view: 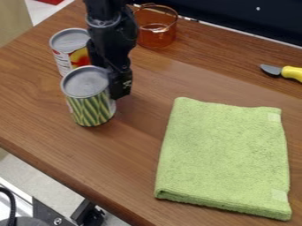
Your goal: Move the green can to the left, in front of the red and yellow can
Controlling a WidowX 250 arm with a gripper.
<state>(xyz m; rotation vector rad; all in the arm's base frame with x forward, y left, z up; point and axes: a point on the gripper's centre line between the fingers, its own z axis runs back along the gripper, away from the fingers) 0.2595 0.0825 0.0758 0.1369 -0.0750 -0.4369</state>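
The black gripper (119,81) hangs down in the upper left part of the view, right against or just beside the back right side of a can with a green bean pattern (91,108). That can stands upright, with its grey metal lid up. Behind it and a little to the left, a second can with a red and yellow label (72,55) stands upright, partly hidden by the arm and the front can. Whether the gripper touches the front can is unclear.
An amber glass container (158,37) stands behind the arm. A folded green towel (224,156) lies at the right on the wooden table (135,154). A knife with a yellow handle (292,73) lies at the right edge.
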